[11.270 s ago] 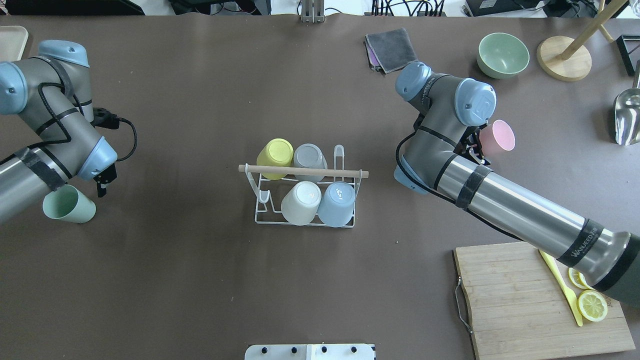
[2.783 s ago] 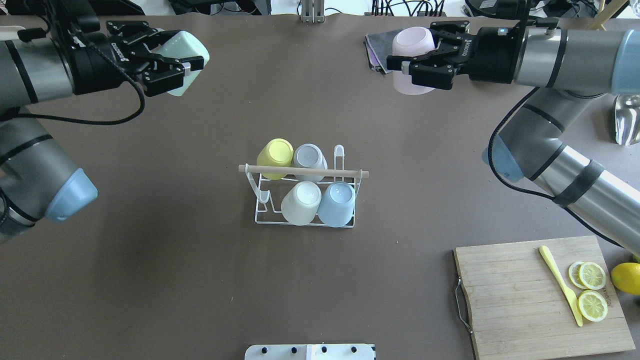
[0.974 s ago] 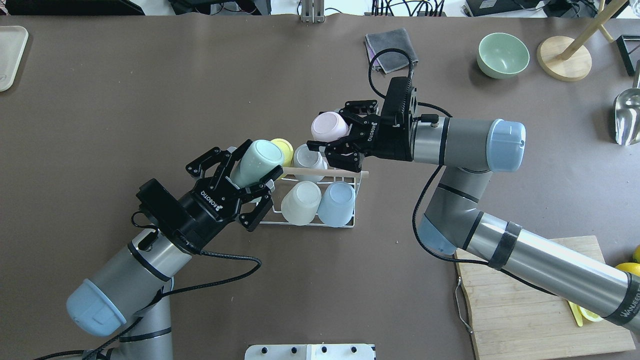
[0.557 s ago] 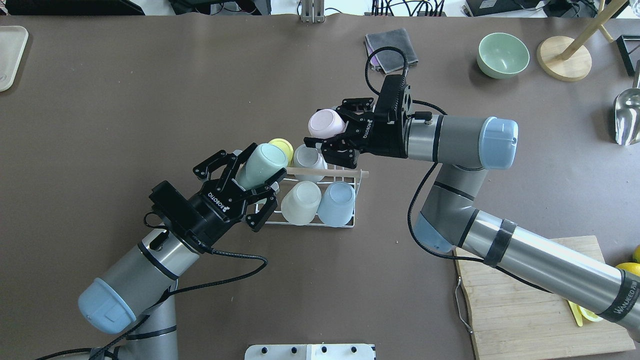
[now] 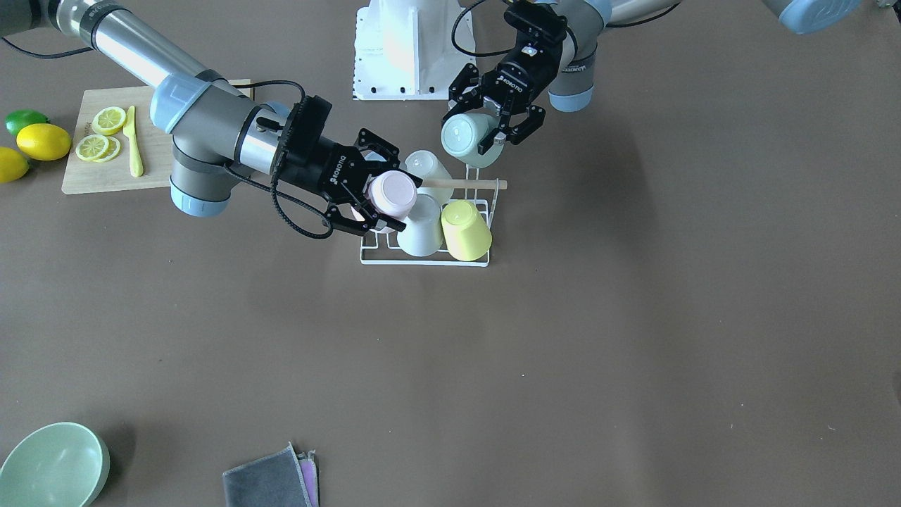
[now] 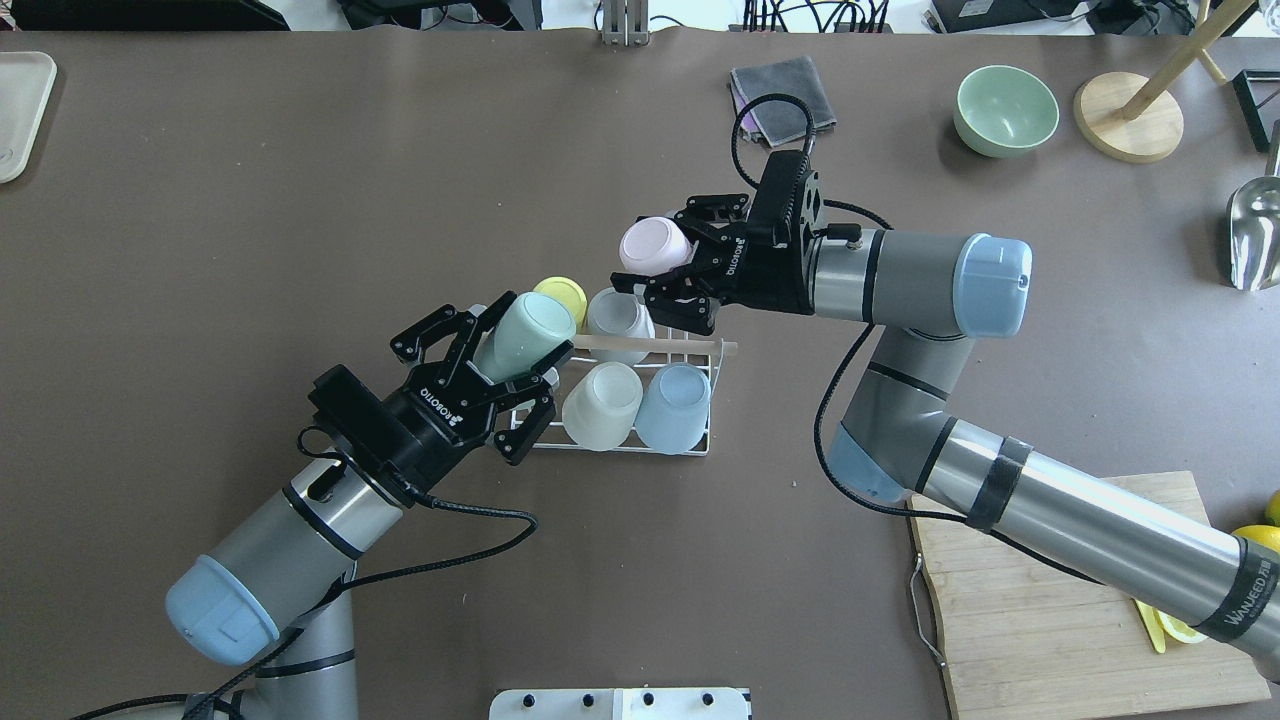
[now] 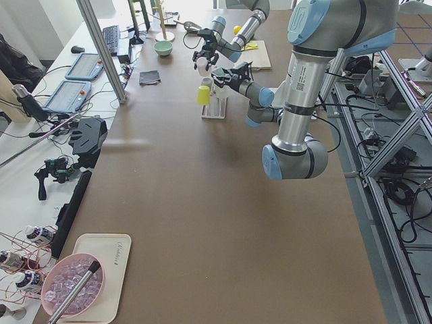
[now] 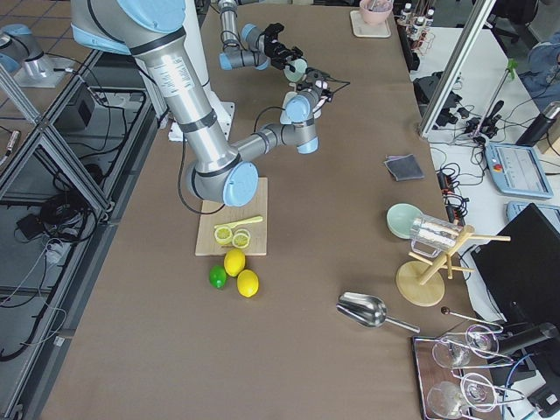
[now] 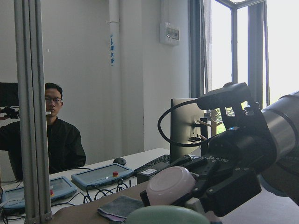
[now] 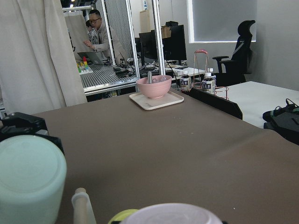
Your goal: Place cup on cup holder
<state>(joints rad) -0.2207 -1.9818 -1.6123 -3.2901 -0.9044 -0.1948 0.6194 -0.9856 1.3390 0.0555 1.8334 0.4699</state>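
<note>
While both arms carry a cup, the coming move turns on where each free prong lies under its cup. The cup holder (image 6: 702,441) stands mid-table with its dowel (image 6: 690,346) running left to right. Four cups sit on it upside down: a yellow cup (image 6: 562,292) and a grey cup (image 6: 618,312) in the far row, a white cup (image 6: 603,400) and a blue cup (image 6: 672,405) in the near row. As I judge it, that leaves one free place at the near left corner and one at the far right.

The left gripper (image 6: 508,352) is clenched on the sides of a green cup (image 6: 535,322), which hangs over the holder's left end. Its long axis follows the gripper's, leaning, with the base up and away from the robot and the mouth down toward the palm. The right gripper (image 6: 645,255) grasps a pink cup (image 6: 655,243) the same way, over the holder's far side by the grey cup. The free far right place seems to lie just rightward and below it.

Both cups look close to their places, but I cannot tell how high either hangs above its prong. Each probably has to sink mouth first along its own lean, clear of its neighbours.
</note>
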